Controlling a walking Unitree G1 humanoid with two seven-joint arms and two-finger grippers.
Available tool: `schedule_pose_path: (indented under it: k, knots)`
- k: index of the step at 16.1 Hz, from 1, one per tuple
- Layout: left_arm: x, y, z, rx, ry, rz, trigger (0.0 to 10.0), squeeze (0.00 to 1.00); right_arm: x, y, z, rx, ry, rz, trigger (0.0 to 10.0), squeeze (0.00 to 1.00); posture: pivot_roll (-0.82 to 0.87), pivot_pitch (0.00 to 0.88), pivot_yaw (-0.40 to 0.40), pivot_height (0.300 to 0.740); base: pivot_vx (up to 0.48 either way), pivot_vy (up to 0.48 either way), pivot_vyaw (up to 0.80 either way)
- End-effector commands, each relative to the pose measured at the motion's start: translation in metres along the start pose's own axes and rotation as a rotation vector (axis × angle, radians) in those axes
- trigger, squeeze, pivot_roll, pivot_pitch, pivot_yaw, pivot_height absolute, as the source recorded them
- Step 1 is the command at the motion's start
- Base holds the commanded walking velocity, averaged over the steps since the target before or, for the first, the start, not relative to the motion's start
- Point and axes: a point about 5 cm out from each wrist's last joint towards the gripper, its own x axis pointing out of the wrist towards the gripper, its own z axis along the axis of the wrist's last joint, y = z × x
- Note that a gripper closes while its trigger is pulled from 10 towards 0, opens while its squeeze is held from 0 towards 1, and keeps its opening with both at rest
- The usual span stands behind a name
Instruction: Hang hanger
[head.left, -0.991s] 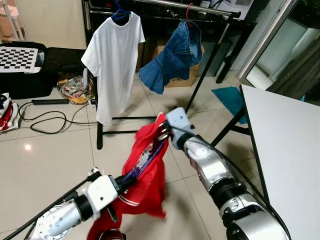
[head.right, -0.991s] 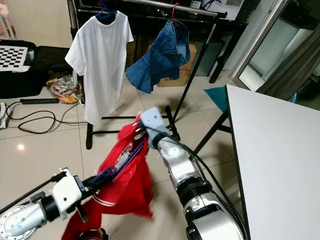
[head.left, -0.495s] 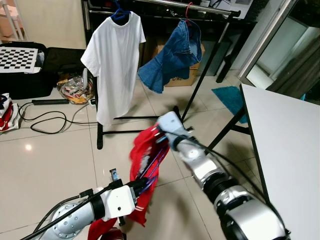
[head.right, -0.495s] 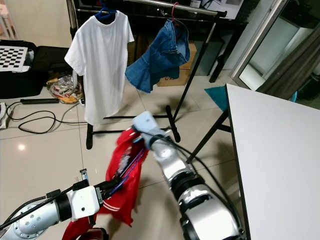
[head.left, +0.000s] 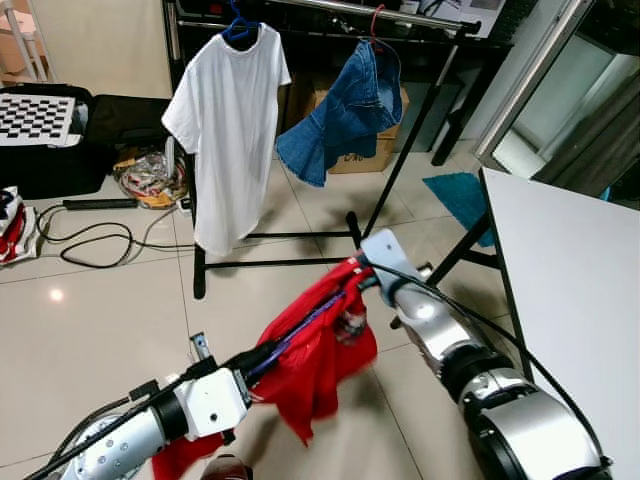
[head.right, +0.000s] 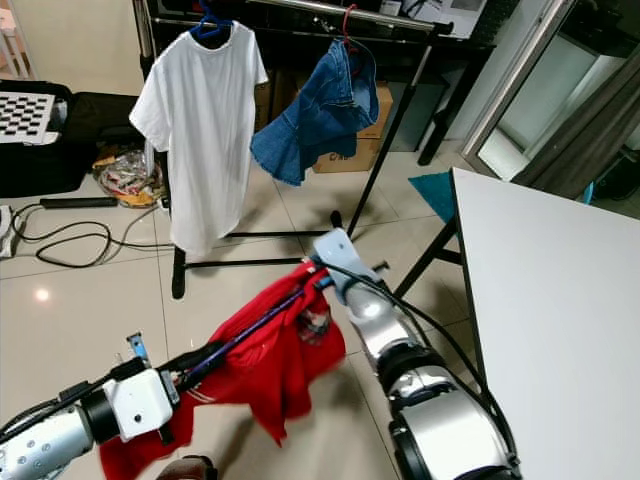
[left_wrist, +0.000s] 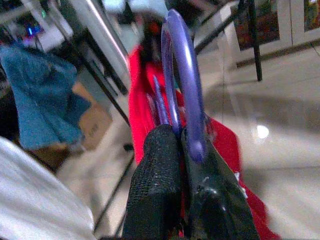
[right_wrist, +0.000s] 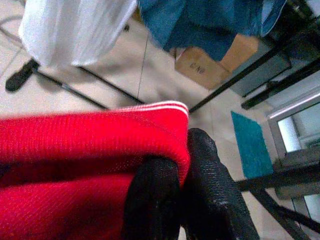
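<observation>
- Left gripper (head.left: 258, 358) is clamped tight on one end of the purple hanger (head.left: 300, 332); the left wrist view shows both black fingers (left_wrist: 155, 180) pinching the purple plastic.
- Right gripper (head.left: 352, 276) is pinched onto the red shirt (head.left: 318, 360) at its white-striped hem, fabric squeezed between its fingers (right_wrist: 202, 165).
- The hanger sits inside the red shirt, stretched out in mid-air between the two grippers, above the tiled floor (head.left: 100, 310).
- Beyond stands the clothes rack (head.left: 400, 15), carrying a white t-shirt (head.left: 225, 120) and a denim garment (head.left: 345, 115).
- A white table (head.left: 570, 300) sits to the right.
</observation>
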Motion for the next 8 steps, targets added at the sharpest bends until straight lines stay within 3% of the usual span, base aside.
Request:
schedule_pose_path:
  k: [1,4,8]
  knots:
    - [0.000,0.001,0.011,0.053,-0.057,0.000,10.0,0.00,-0.003,-0.018,-0.015,-0.013,0.050,-0.040,10.0,0.00,0.40,0.109,-0.182,0.740,0.000,0.000,0.00]
    - [0.003,-0.004,0.024,0.190,-0.105,-0.046,10.0,0.00,-0.006,-0.014,-0.026,-0.079,0.095,0.045,10.0,0.00,0.40,0.107,-0.182,0.740,0.000,0.000,0.00]
    - [0.001,0.003,0.028,0.266,-0.146,0.041,10.0,0.00,-0.010,-0.011,-0.038,-0.083,0.128,0.082,10.0,0.00,0.40,0.106,-0.179,0.740,0.000,0.000,0.00]
